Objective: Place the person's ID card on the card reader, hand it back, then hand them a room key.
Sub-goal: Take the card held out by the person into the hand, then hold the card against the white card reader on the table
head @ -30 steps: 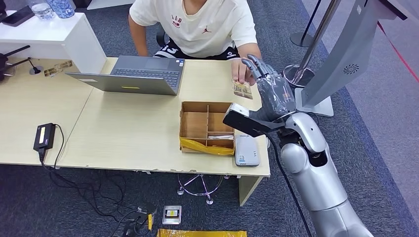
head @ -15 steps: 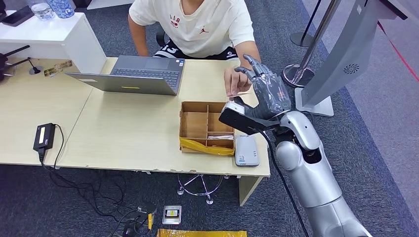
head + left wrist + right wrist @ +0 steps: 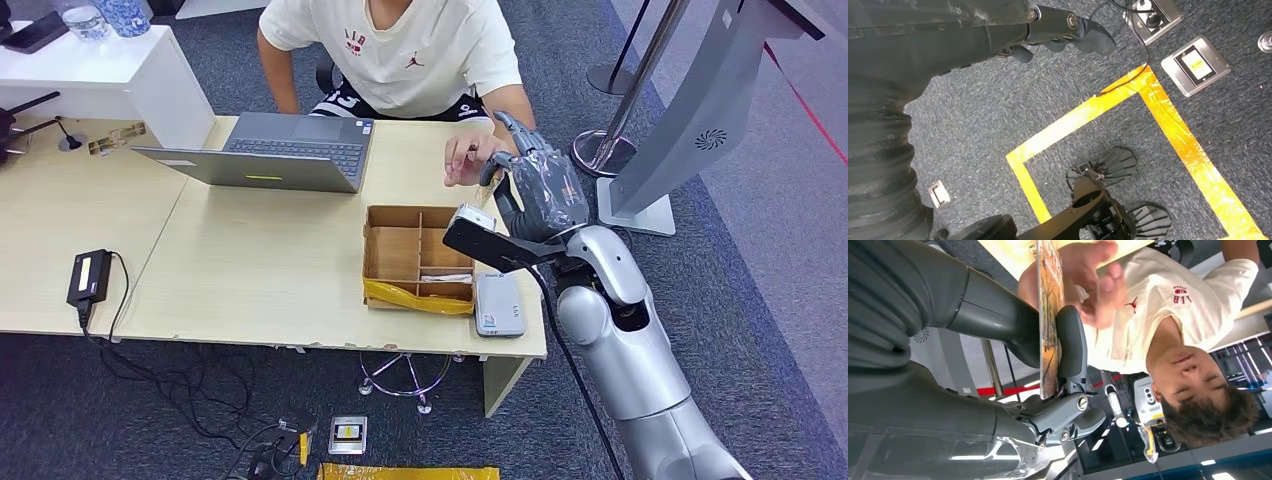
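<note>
My right hand (image 3: pixel 538 188) is raised over the desk's far right part, in front of the seated person (image 3: pixel 400 45). In the right wrist view the ID card (image 3: pixel 1049 315), printed in brown and orange, stands edge-on, pinched between my thumb (image 3: pixel 1071 342) and fingers (image 3: pixel 993 320). The person's hand (image 3: pixel 466 158) is just beside my hand, its fingertips close to the card's far end (image 3: pixel 1088 270). The white card reader (image 3: pixel 498 305) lies at the desk's near edge below my hand. My left hand (image 3: pixel 1068 30) hangs over the floor, holding nothing.
A cardboard box with compartments (image 3: pixel 395 255) stands left of the reader. An open laptop (image 3: pixel 270 150) sits further left before the person. A black device with a cable (image 3: pixel 90 275) lies at the desk's left. A grey kiosk stand (image 3: pixel 690 120) rises to the right.
The person lifted the card off the desk and brought it up to my right hand. My thumb has closed on it. The person's hand has drawn slightly to the left.
</note>
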